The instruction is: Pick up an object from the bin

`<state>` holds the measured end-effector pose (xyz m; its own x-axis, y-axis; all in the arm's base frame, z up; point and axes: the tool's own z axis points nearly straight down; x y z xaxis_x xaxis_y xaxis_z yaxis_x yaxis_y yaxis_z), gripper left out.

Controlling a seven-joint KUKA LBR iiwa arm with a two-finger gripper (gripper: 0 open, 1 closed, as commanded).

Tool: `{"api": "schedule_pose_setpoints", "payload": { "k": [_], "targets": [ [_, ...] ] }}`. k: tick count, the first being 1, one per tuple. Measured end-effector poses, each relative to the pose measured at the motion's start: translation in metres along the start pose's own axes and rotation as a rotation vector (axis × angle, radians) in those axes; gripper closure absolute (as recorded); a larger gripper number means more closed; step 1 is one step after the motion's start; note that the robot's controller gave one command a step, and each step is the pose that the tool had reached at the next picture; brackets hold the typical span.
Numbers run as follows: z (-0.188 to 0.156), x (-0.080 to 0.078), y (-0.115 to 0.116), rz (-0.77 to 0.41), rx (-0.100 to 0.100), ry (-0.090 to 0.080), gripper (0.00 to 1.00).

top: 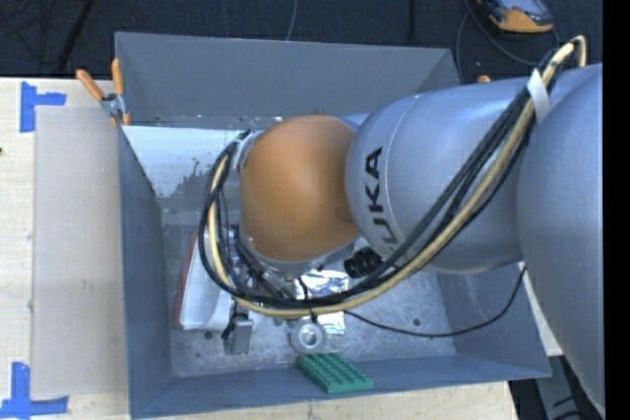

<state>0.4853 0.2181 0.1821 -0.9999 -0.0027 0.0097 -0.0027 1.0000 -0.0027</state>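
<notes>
The grey arm (463,182) reaches in from the bin's (285,84) right edge, and its orange cover (295,187) hangs over the middle of the floor. A flat white pack (200,298) with a reddish edge lies along the left wall. Crumpled foil (325,286) shows just under the cover. A green studded plate (335,374) leans at the front wall, with a metal ring (308,336) near it. The tool (236,328) sits low just beside the pack's front end; I cannot tell how open it is or whether it holds anything.
</notes>
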Motion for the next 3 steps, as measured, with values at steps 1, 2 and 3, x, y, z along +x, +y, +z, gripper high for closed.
{"api": "schedule_pose_setpoints", "payload": {
  "k": [1, 2, 3],
  "targets": [
    [0.108, -0.031, 0.005, -0.194, 0.0, -0.003, 0.0],
    [0.105, -0.032, 0.005, -0.19, -0.002, -0.006, 1.0],
    [-0.039, -0.01, 0.021, -0.258, -0.004, -0.016, 1.0]
  ]
}}
